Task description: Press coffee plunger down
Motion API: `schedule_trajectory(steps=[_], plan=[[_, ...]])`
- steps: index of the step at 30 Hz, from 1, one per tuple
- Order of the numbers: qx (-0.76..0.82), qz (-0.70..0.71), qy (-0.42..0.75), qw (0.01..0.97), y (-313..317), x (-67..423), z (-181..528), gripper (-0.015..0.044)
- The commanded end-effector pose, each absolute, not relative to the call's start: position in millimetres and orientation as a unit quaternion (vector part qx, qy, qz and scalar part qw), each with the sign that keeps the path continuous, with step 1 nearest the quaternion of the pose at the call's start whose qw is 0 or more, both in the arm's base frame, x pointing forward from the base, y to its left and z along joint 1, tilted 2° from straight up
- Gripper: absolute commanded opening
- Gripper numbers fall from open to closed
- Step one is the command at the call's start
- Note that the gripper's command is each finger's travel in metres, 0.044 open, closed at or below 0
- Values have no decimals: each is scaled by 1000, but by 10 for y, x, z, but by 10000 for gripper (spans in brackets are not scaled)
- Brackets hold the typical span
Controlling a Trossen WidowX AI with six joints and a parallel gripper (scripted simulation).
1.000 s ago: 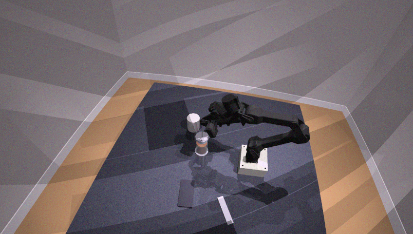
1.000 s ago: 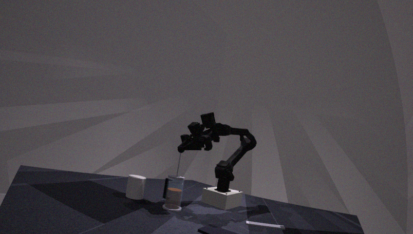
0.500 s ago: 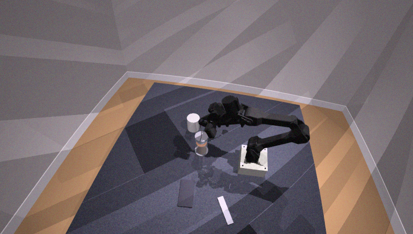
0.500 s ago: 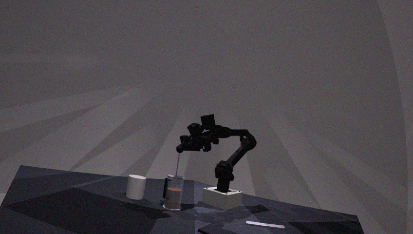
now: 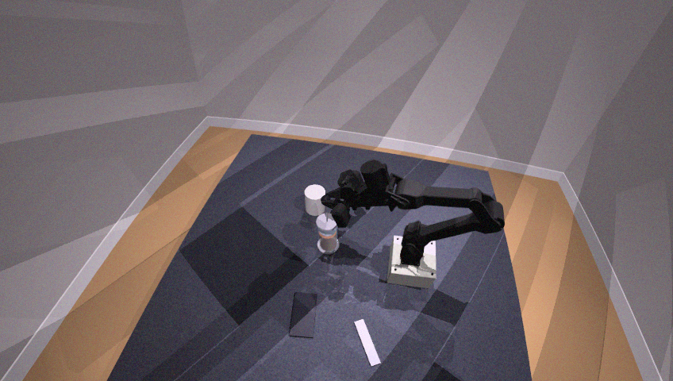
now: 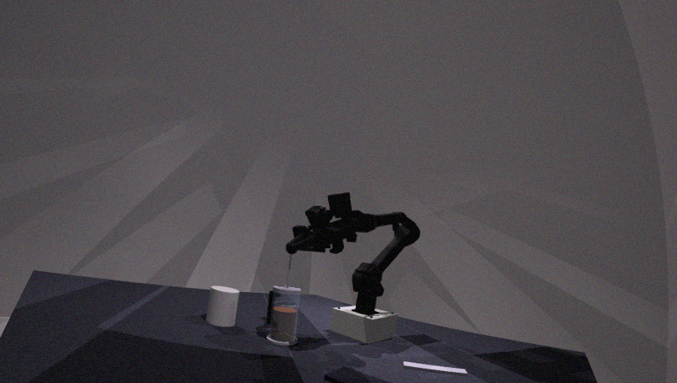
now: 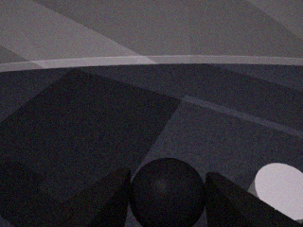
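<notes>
The claw is gripping the plunger knob: in the wrist view the dark ball is sitting squarely between the two fingers, touching both, with the claw narrowed to about the ball's width.

In the exterior view the thin plunger rod is running straight down from the claw at 6 o'clock into the coffee press, which is standing upright on the table, its brown fill showing in the lower half. The rod's long axis is looking vertical, or very nearly so, and the knob is riding high above the lid, so the plunger is reading as fully raised.

The coming push therefore needs to be travelling straight along that axis, toward 6 o'clock; any sideways drift is likely to be levering the tall press over. A white cylinder is standing just beside the press at 9 o'clock in that view, apart from it.
</notes>
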State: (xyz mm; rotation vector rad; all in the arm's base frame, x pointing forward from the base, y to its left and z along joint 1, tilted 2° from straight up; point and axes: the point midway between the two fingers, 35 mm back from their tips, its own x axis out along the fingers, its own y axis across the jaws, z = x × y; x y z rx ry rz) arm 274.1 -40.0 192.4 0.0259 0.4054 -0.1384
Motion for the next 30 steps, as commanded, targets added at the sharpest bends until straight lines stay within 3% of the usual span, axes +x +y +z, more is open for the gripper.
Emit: schedule_trajectory(steps=[1,30], plan=[[18,-69,237,969,-398,2728,1631,123],[18,-69,236,969,-414,2879,1197,123]])
